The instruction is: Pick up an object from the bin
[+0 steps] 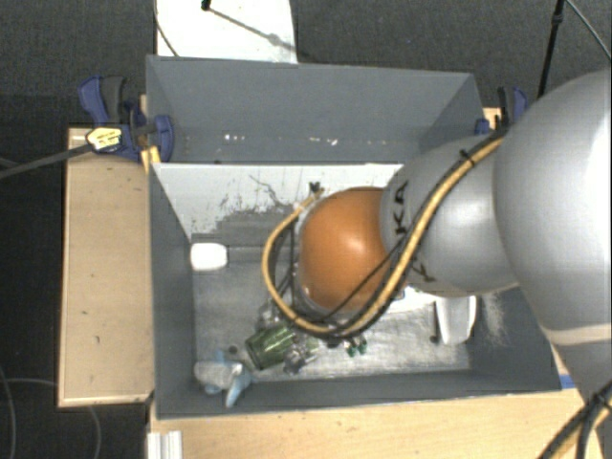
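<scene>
Gripper (304,344) seen low over the front floor of the scuffed grey metal bin (177,352), mostly hidden under the smooth orange dome (339,247) of the wrist, which is looped with black and yellow cables; how far open it is cannot be told, and nothing is seen held. A small dark green glossy thing (268,345) is noted right at its tip, on the view's left side. A pale crumpled thing (222,376) lies near, toward the front-left corner. A white rounded block (207,255) is set well apart by the left wall.
</scene>
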Tool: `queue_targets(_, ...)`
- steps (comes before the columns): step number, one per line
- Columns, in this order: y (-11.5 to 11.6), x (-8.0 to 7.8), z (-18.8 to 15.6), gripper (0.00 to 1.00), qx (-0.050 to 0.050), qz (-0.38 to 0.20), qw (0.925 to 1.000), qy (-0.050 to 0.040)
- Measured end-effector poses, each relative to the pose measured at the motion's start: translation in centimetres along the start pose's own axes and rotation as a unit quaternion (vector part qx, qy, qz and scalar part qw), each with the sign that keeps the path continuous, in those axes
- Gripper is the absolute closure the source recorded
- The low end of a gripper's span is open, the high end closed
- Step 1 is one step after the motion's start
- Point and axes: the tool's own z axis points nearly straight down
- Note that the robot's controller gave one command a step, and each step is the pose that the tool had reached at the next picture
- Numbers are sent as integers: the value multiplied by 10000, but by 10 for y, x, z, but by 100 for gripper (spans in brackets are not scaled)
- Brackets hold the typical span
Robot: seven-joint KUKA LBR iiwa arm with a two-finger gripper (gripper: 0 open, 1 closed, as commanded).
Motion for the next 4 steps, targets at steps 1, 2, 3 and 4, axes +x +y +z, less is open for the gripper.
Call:
queue_targets(1,-1,4,-15,100,8,5,10000,48)
queue_targets(2,-2,4,-36,100,16,13,10000,49)
queue_targets(3,-2,3,-55,100,21,18,10000,33)
queue_targets(4,-2,3,-69,100,23,27,10000,28)
